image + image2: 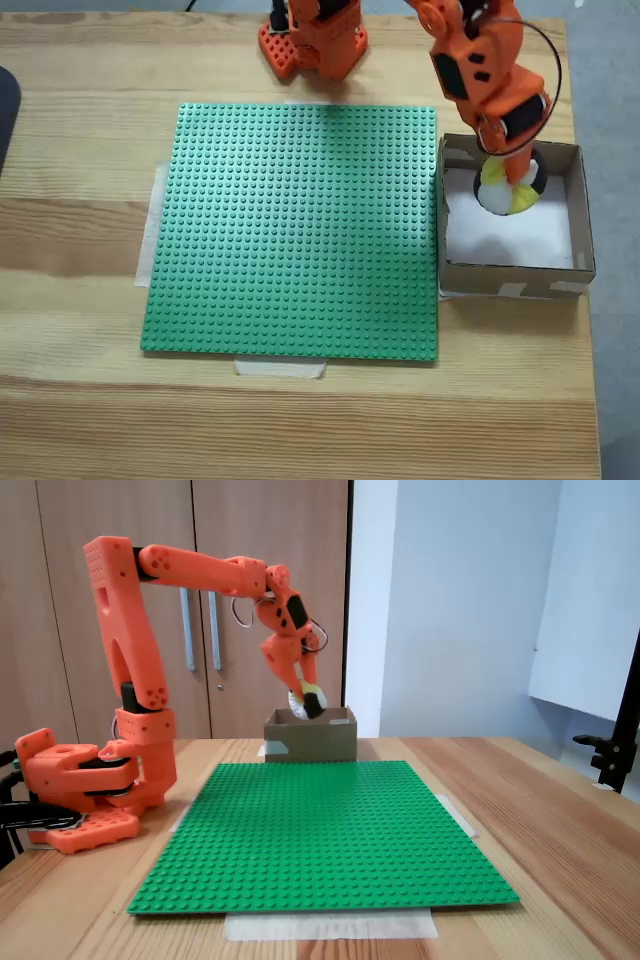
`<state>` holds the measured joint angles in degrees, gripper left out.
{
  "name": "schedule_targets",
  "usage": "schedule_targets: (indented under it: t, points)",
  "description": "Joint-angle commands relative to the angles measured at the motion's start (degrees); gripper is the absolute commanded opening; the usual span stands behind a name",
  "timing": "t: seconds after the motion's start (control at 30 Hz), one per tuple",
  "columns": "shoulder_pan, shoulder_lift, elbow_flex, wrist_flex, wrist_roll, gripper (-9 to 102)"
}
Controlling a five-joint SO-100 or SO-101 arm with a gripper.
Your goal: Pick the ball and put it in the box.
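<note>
While the orange arm (130,650) reaches out from its base at the left of the side-on fixed view, its gripper (306,698) hangs just above the box (310,738), fingers clamped on the ball (309,697). Seen from the top-down fixed view, the ball (508,190) sits between the gripper (506,172) fingers over the far part of the box (580,215), above its white bottom, showing yellow, black and white patches. From the side the ball is at or just over the rim, not resting on the bottom. That box stands on the wooden table (80,110), just beside the right edge of the green studded baseplate (295,230) in the top-down view, and beyond its far edge in the side-on view. Pale tape strips hold the baseplate (320,830) down.
</note>
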<state>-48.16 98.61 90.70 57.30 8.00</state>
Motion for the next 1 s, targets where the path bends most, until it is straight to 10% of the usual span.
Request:
schedule_targets:
  t: [0.0, 0.97]
  points:
    - [-0.18, -0.26, -4.75, -0.35, 0.53, 0]
    - [-2.20, -7.12, -6.50, -1.05, 2.02, 19]
